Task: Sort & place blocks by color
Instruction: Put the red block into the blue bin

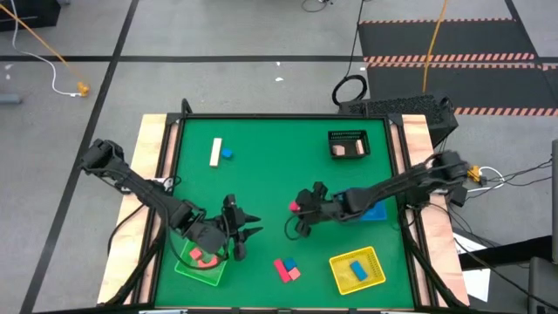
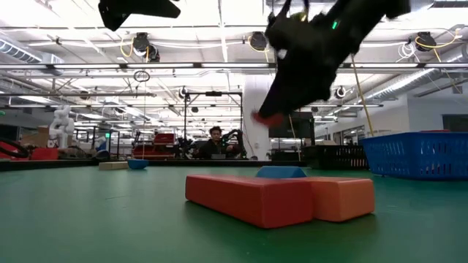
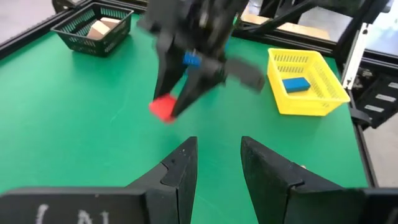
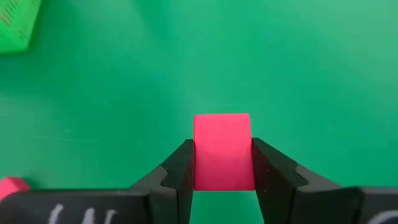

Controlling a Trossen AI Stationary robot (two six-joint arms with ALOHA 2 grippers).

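Centrally over the green table [image 1: 279, 139], a pink-red cube [image 4: 222, 151] is held clamped between the two fingers of the right gripper [image 1: 298, 209], lifted clear of the mat; the same cube shows as a red spot at the gripper tip in the left wrist view [image 3: 163, 106] and in the low view [image 2: 268, 117]. The left gripper [image 1: 247, 230] is seen just beside the green tray [image 1: 202, 269] at the near left corner, its fingers [image 3: 180, 168] parted with nothing between them. Two red blocks [image 1: 203, 256] are found in the green tray. A blue block [image 1: 358, 269] lies in the yellow tray [image 1: 357, 269] at the near right. Between the two trays, a red bar [image 2: 248, 196], an orange-pink block [image 2: 340, 197] touching it and a small blue block [image 2: 281, 172] behind them are grouped on the mat. A blue tray [image 1: 375, 211] is partly hidden under the right arm. Toward the far side, a cream bar [image 1: 215, 152] lies with a small blue cube [image 1: 227, 153] just beside it, and tan blocks [image 1: 348, 149] are held in the black mesh basket [image 1: 349, 143] at the far right. A person [image 2: 215, 140] is seen in the room beyond the table.
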